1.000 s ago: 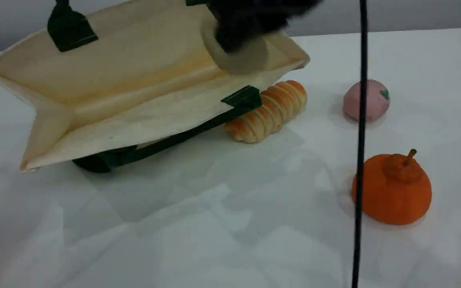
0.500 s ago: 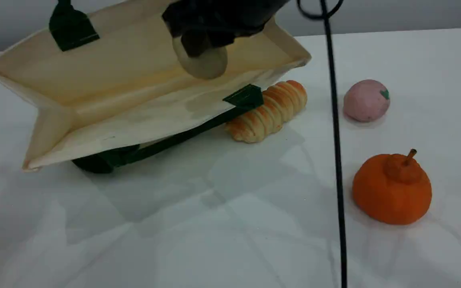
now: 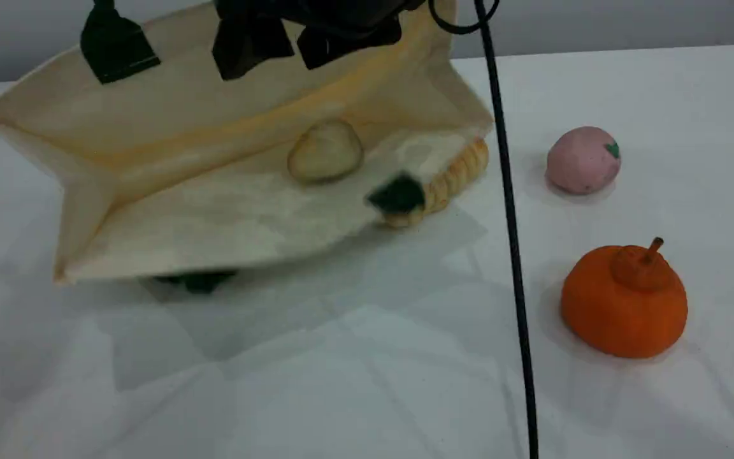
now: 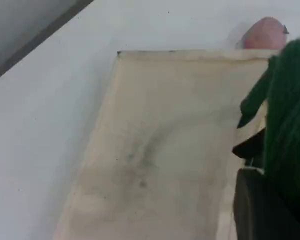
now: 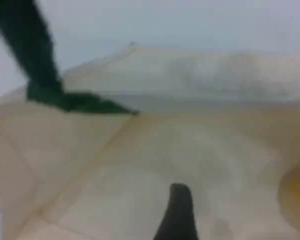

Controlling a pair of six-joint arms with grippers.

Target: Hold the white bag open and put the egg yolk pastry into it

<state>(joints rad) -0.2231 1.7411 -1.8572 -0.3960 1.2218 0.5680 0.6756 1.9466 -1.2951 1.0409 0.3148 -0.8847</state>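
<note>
Egg yolk pastry (image 3: 325, 151) lies inside white bag (image 3: 201, 191), at 6 o'clock under right gripper (image 3: 306, 48), jaws spread. Left gripper (image 4: 270, 210) pinches green handle (image 4: 285, 115). Risk: pastry rolls out if mouth sags

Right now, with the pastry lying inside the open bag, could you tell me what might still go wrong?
The egg yolk pastry lies on the lower wall of the white bag, which slopes towards the open mouth, so it could roll out. The right gripper hangs open just above it and might snag the cloth when withdrawing. The bag's edge overlaps the bread roll and may drag it.
</note>
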